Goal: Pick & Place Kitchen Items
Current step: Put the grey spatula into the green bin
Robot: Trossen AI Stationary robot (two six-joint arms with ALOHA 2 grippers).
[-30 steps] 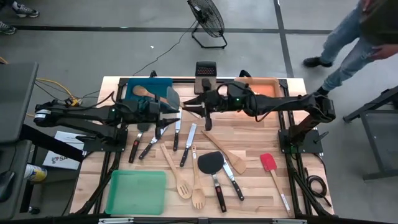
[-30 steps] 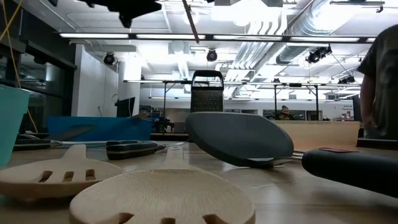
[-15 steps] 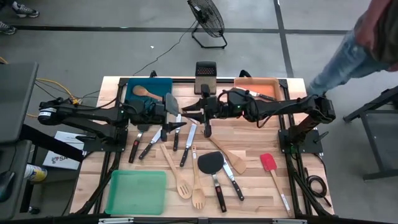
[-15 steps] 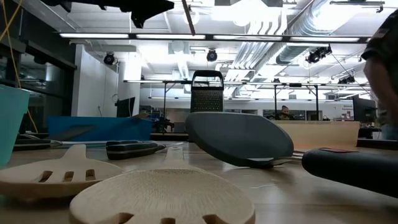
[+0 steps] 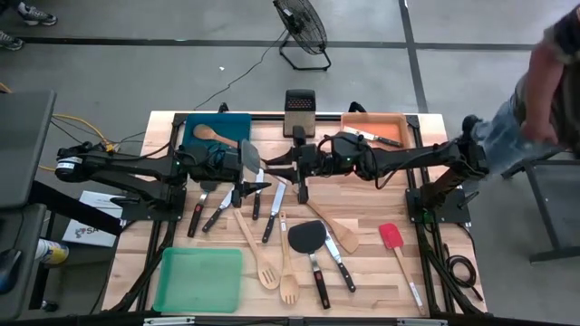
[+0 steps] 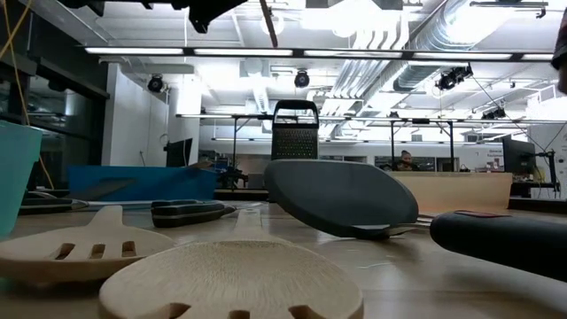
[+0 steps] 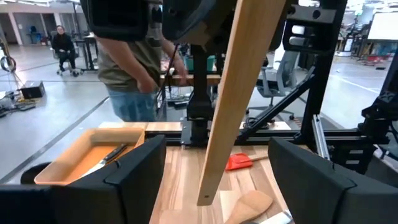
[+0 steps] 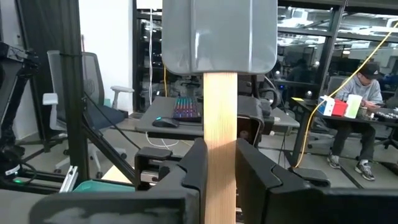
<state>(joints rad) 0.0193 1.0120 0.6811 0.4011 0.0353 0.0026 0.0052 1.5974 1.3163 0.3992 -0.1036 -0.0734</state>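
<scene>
The right hand [image 8: 221,162] is pressed onto the pale, straight-grained wooden handle of the grey-headed spatula [image 8: 219,37]. Its smooth, square grey blade with rounded corners stands beyond the fingertips. In the high view the spatula is held off the table [image 5: 362,272] in the upper middle of the frame, blade toward the left arm. The left hand [image 7: 214,155] is spread wide, one matte black angular finger on each side of the handle, neither touching it.

Below the hands, black-handled steel knives [image 5: 272,210] lie in a row on the butcher-block planks. Lower down lie a slotted wooden spoon [image 5: 267,276], a wooden fork [image 5: 288,290], a flat wooden spatula [image 5: 337,231], a black spatula [image 5: 308,237] and a red spatula [image 5: 391,237].

A blue tray [image 5: 231,122] at upper left holds a wooden spoon [image 5: 210,134]. An orange tray [image 5: 349,120] at upper right holds a knife [image 5: 381,139]. A perforated metal box grater [image 5: 299,101] stands between them. A green tray [image 5: 198,279] lies at lower left.

A white box [image 5: 86,231] off the table's left edge bears dark lettering, too small to read. A person [image 5: 544,81] in jeans is at the upper right.
</scene>
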